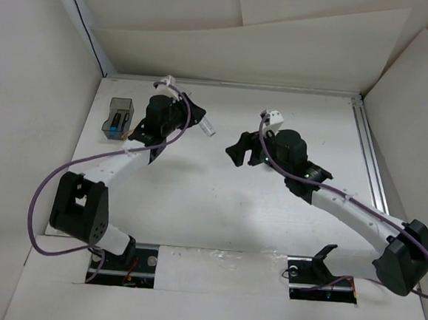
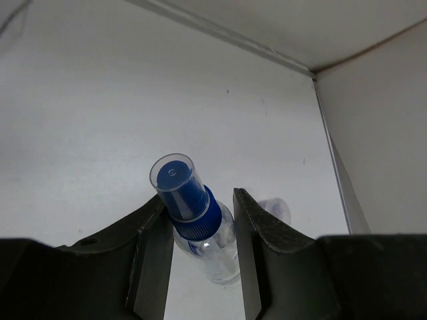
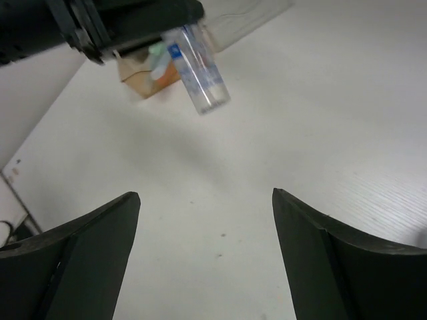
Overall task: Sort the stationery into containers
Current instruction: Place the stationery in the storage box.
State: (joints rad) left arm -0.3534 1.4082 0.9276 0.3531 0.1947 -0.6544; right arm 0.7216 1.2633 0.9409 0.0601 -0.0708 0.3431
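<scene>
My left gripper (image 1: 189, 122) is shut on the small clear bottle (image 1: 209, 128) with a blue cap and holds it above the table at the back left. In the left wrist view the bottle (image 2: 215, 248) sits between the fingers, cap (image 2: 179, 187) pointing toward the camera. In the right wrist view it (image 3: 200, 80) hangs tilted from the left gripper. The smoky grey bin (image 1: 119, 117) stands at the far left with blue-tipped items inside. The amber bin (image 3: 143, 83) lies behind the bottle, holding green and orange pieces. My right gripper (image 1: 238, 148) is open and empty, its fingers (image 3: 100, 240) spread over bare table.
A translucent clear container edge (image 3: 243, 19) shows behind the left gripper in the right wrist view. Cardboard walls close the table on the left, back and right. A metal rail (image 1: 370, 154) runs along the right side.
</scene>
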